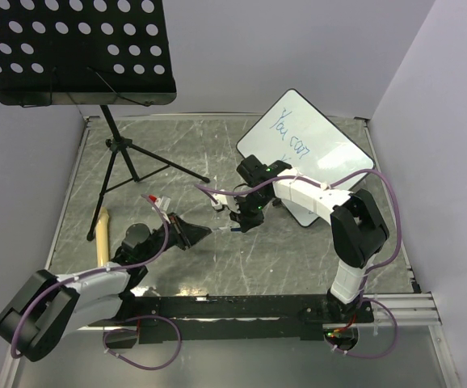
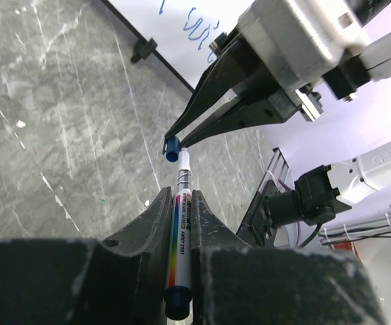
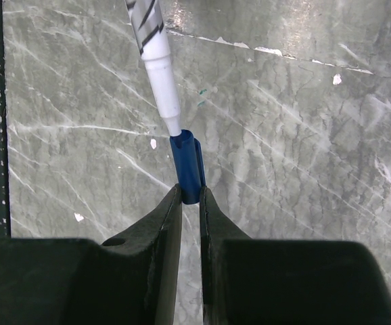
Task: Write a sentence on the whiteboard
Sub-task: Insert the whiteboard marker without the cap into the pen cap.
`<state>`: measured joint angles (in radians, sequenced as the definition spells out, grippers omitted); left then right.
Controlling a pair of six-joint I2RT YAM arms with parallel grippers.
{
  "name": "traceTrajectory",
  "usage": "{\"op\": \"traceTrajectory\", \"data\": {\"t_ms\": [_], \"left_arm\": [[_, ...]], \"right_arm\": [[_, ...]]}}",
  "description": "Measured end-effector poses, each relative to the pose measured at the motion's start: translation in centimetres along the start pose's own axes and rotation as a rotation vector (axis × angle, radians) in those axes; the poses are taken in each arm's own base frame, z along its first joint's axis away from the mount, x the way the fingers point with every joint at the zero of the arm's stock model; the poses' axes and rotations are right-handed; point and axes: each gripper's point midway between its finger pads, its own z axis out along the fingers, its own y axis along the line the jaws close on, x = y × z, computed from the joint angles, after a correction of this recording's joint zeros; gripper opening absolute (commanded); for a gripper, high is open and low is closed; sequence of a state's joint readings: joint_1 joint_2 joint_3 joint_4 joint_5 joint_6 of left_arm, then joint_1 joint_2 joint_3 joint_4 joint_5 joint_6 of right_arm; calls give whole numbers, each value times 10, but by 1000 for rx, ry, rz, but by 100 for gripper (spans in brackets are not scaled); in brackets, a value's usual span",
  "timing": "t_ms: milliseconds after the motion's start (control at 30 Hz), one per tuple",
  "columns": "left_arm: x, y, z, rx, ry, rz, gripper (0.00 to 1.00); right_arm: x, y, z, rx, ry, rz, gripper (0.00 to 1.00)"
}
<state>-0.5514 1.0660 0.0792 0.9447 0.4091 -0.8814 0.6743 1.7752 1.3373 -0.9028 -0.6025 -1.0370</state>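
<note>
The whiteboard (image 1: 330,149) leans at the back right, and the sentence (image 1: 290,133) shows on it as blue handwriting; the left wrist view catches its edge (image 2: 182,27) and some blue strokes (image 2: 199,30). My left gripper (image 1: 205,234) (image 2: 182,196) is shut on a white marker (image 2: 182,223) with a rainbow stripe. My right gripper (image 1: 235,229) (image 3: 191,193) is shut on the blue cap (image 3: 187,166) (image 2: 172,149). The marker's white tip end (image 3: 156,61) meets the cap's mouth above the table's middle.
A black perforated music stand (image 1: 80,48) rises at the back left, its tripod legs (image 1: 120,162) spread over the table. A pale wooden stick (image 1: 102,234) lies by the left arm. A black rail (image 1: 282,305) runs along the near edge.
</note>
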Motion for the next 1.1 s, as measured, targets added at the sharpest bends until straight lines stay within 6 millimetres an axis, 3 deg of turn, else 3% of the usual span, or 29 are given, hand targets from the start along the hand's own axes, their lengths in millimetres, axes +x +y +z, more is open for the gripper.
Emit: {"op": "traceTrajectory", "data": {"t_ms": [1100], "left_arm": [[3, 6, -2, -31, 9, 11, 1]], "right_arm": [[-1, -1, -1, 1, -1, 0, 3]]}}
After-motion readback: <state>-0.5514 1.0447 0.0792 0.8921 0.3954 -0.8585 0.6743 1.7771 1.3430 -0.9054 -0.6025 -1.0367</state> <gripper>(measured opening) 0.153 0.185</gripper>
